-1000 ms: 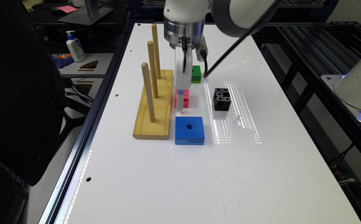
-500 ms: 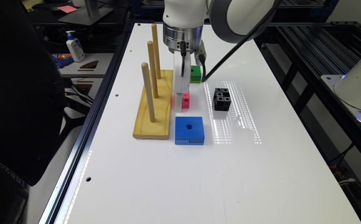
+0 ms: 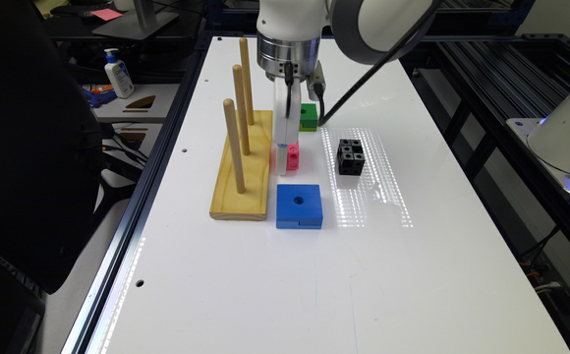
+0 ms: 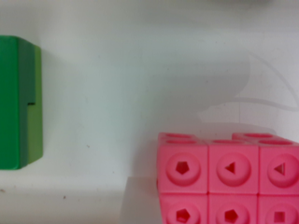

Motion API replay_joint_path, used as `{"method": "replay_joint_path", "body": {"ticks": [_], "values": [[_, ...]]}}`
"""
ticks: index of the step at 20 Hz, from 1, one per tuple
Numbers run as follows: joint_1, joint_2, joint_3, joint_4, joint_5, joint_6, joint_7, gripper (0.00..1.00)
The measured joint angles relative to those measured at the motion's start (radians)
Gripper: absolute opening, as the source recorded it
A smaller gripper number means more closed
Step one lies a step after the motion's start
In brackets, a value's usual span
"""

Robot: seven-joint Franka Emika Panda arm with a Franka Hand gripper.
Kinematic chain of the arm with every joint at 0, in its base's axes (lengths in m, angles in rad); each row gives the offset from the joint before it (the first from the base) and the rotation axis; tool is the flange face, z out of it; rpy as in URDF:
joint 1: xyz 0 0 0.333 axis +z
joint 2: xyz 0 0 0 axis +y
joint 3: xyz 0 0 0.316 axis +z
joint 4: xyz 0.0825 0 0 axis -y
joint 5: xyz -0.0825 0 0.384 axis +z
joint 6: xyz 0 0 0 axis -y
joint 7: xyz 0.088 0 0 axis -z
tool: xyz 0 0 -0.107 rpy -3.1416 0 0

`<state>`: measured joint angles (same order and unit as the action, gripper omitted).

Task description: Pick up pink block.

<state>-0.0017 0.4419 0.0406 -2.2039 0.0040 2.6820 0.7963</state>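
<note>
The pink block (image 3: 293, 156) rests on the white table (image 3: 285, 275) between the wooden peg stand and the black cube cluster. My gripper (image 3: 283, 163) reaches straight down from the arm, and its white tip stands against the block's side that faces the peg stand, at table height. The wrist view shows the pink block (image 4: 229, 179) very close, as joined cubes with shaped holes on the white surface. Whether the gripper holds the block is not visible.
A wooden base with three upright pegs (image 3: 243, 162) stands just to the exterior view's left of the gripper. A blue square block (image 3: 299, 206) lies in front, a green block (image 3: 308, 117) (image 4: 18, 102) behind, and a black cube cluster (image 3: 350, 156) to the right.
The arm has come down a little over the pink block. The block and the other things have stayed where they were.
</note>
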Motion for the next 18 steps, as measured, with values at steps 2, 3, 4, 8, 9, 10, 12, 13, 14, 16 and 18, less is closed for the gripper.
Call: {"method": "replay_joint_path", "body": {"ticks": [2,3,4,8,9,10,12,13,14,16,18], "values": [[0.000,-0.012,0.000,-0.001,0.0000,-0.015,0.000,0.00],[0.000,-0.016,0.000,-0.001,0.0000,-0.019,0.000,0.00],[0.000,-0.018,0.000,-0.001,0.0000,-0.020,0.000,0.00],[0.000,-0.054,0.000,-0.001,0.0001,-0.051,0.000,0.00],[0.000,-0.071,0.000,-0.001,0.0002,-0.069,0.000,0.00],[0.000,-0.091,0.000,-0.001,0.0003,-0.090,0.000,0.00],[0.000,-0.128,0.000,-0.003,0.0004,-0.130,0.000,0.00],[0.000,-0.139,0.000,-0.004,0.0004,-0.143,0.000,0.00],[0.000,-0.147,0.000,-0.005,0.0004,-0.152,0.000,0.00],[0.000,-0.153,0.000,-0.005,0.0004,-0.157,0.000,0.00],[0.000,-0.163,0.000,-0.004,0.0004,-0.162,0.000,0.00]]}}
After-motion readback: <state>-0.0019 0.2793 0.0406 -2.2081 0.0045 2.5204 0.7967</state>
